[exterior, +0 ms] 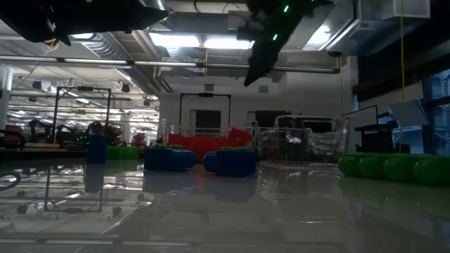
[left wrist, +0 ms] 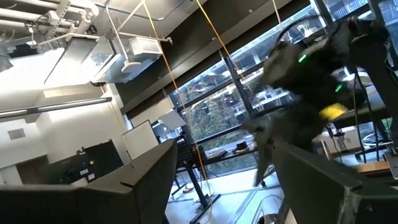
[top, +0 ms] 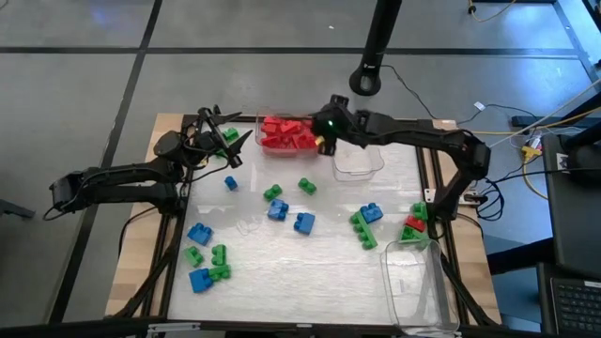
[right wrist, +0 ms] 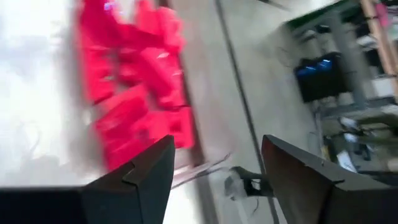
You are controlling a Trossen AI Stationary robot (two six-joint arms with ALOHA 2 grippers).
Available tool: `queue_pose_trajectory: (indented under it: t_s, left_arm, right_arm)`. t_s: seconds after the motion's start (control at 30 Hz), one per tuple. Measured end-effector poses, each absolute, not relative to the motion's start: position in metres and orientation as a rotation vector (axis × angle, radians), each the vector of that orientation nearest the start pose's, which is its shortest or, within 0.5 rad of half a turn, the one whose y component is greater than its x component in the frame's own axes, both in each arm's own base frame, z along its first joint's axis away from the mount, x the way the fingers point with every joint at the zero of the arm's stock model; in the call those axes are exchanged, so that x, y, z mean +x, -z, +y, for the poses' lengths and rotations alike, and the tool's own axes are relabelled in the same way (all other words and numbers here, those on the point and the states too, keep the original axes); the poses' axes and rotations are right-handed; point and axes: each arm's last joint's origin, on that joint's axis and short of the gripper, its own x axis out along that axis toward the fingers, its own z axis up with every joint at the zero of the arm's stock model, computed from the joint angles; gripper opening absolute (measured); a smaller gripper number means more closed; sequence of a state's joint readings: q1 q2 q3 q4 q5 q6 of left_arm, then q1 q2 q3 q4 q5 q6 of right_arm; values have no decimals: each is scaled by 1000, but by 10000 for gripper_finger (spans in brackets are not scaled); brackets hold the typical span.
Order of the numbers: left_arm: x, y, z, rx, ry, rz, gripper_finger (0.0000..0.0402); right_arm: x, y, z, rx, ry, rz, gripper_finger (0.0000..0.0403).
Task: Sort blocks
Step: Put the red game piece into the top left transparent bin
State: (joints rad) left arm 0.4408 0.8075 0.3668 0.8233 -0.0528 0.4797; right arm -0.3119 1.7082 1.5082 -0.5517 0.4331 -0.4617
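Observation:
Red blocks [top: 286,133] are piled in a clear bin at the table's far edge; they show blurred in the right wrist view [right wrist: 134,93]. Blue blocks [top: 303,222] and green blocks [top: 362,230] lie scattered on the white tabletop. One red block [top: 413,225] rests near the right edge. My right gripper [top: 322,131] hangs open above the red bin's right end, with nothing between its fingers [right wrist: 217,155]. My left gripper [top: 239,148] is open and raised just left of the red bin. Its wrist view [left wrist: 224,162] looks out into the room.
An empty clear bin [top: 359,161] sits right of the red bin, under the right arm. Another clear bin [top: 418,282] stands at the near right corner. Blue and green blocks [top: 199,279] cluster near the left edge. The table's wooden rim [top: 160,127] frames the white surface.

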Motion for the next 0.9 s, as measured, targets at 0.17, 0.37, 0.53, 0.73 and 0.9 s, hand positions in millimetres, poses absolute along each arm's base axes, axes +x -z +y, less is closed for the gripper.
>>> queue_pose_trajectory:
  t_s: [0.17,0.37,0.53,0.73,0.9]
  left_arm:
    - [157,-280,76,545,-572,-255,253]
    - [157,-280,76,542,-572,-255,253]
    - [157,-280,76,539,-571,-256,253]
    - [157,-280,76,539,-571,-255,253]
    - [157,-280,76,538,-571,-255,253]
  right_arm:
    - [322,-335,-74,-399,421,994,232]
    - [271,-342,-17,-149,415,1215,233]
    - [248,-327,18,-14,477,1417,233]
    - [230,-288,42,132,484,1637,233]
    - [212,-246,50,246,456,1850,233]
